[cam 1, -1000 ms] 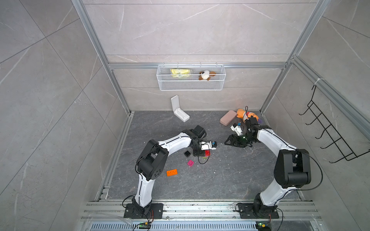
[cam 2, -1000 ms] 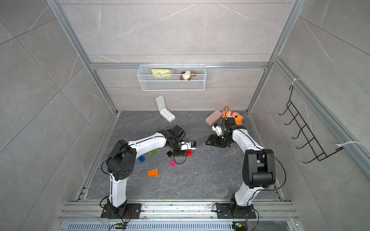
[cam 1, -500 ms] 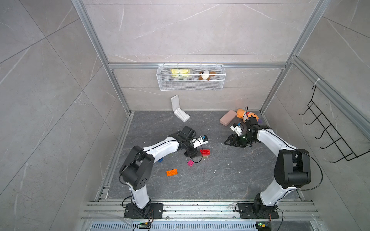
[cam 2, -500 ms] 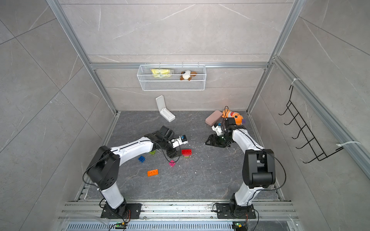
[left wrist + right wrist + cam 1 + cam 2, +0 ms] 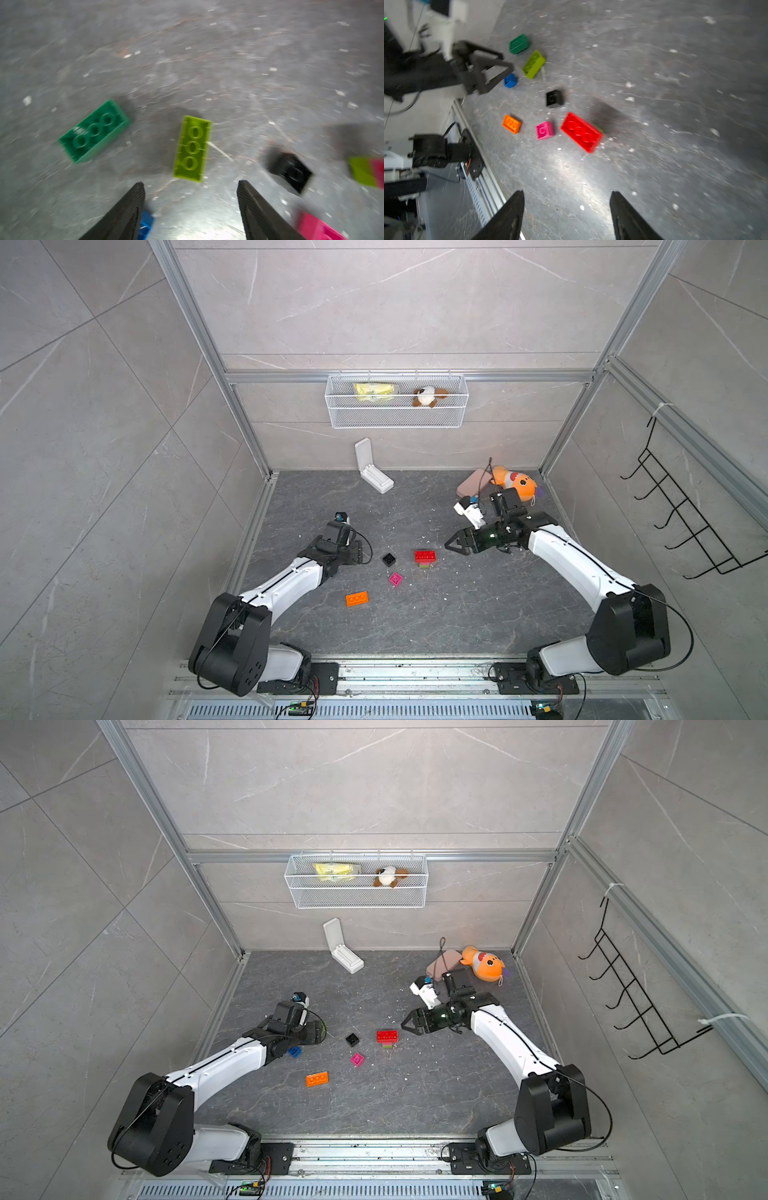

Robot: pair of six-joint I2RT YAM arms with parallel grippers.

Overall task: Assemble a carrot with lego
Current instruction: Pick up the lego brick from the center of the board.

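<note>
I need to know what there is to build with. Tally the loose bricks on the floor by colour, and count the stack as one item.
Orange brick: 1
Pink brick: 1
Black brick: 1
Blue brick: 1
Dark green brick: 1
Lime brick: 1
Red-topped stack: 1
Total: 7

My left wrist view is smeared. The blue brick sits half behind a finger of the left tool, and the pink brick runs off the frame's edge.
</note>
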